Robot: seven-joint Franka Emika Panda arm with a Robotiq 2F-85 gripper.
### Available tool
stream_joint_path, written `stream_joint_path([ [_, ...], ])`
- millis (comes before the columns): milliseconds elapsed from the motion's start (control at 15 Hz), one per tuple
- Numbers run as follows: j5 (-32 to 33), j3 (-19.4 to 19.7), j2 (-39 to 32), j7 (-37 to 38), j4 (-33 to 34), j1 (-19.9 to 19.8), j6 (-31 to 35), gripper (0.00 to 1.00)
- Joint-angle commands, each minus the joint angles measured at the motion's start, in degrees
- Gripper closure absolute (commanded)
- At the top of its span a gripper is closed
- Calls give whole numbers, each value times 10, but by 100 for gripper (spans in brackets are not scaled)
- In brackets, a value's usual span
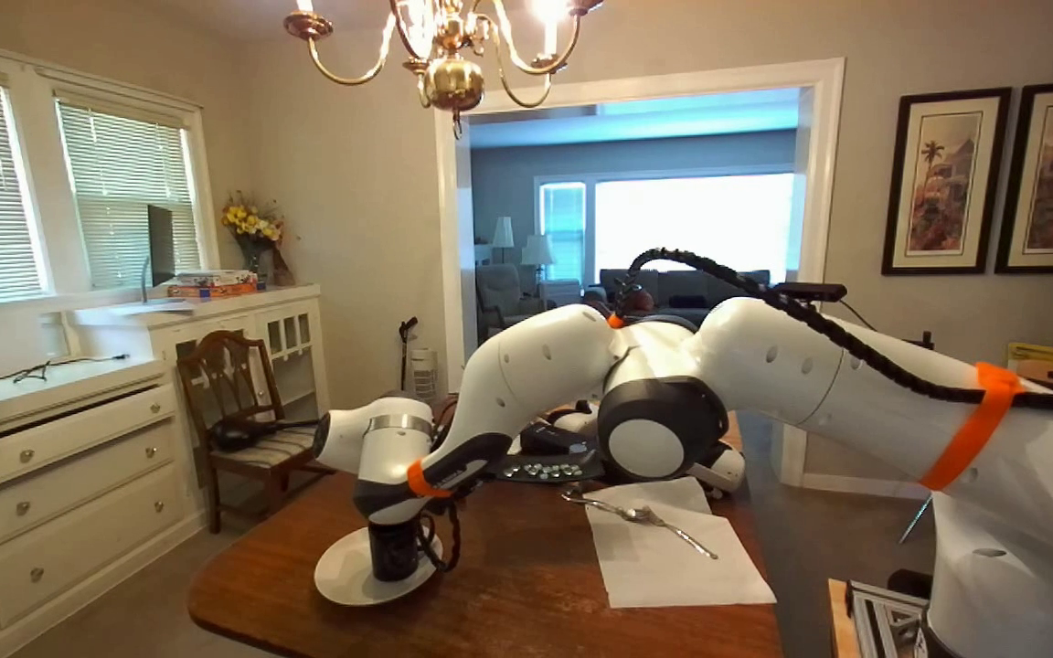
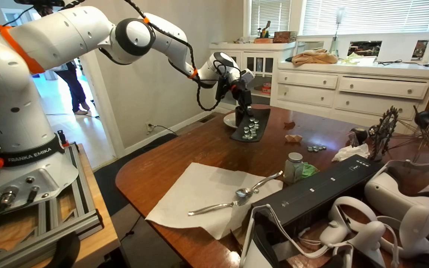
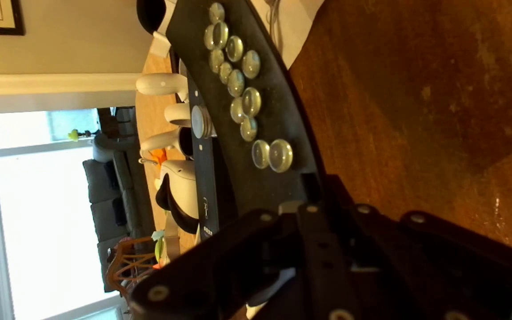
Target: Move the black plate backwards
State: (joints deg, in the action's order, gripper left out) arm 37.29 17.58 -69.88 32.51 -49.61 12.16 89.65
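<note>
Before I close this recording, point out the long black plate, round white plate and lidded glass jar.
Long black plate point(image 3: 278, 111): wrist view, its bare surface.
Round white plate point(image 1: 336, 568): in an exterior view, bare part near its rim.
Lidded glass jar point(image 2: 292, 172): in an exterior view, its body.

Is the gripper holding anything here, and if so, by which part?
The gripper appears shut on the black plate, holding it by one end, just past the glass beads.

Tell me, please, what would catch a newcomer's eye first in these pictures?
Probably the white robot arm, stretched over the wooden table. Its claw seems closed on the edge of the black plate, which holds shiny clear pebbles. In an exterior view, a brass chandelier hangs overhead.
</note>
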Motion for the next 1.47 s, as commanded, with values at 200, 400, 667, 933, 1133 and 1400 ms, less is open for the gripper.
stream_joint_path([
  [200,20,3,20,40,-92,19,82,98],
  [400,23,4,26,47,-125,30,115,98],
  [667,25,5,40,57,-170,47,144,98],
  [933,41,10,67,64,-231,65,182,98],
  [1133,77,-2,93,79,-276,67,204,98],
  [1400,112,-16,126,104,-328,70,217,98],
])
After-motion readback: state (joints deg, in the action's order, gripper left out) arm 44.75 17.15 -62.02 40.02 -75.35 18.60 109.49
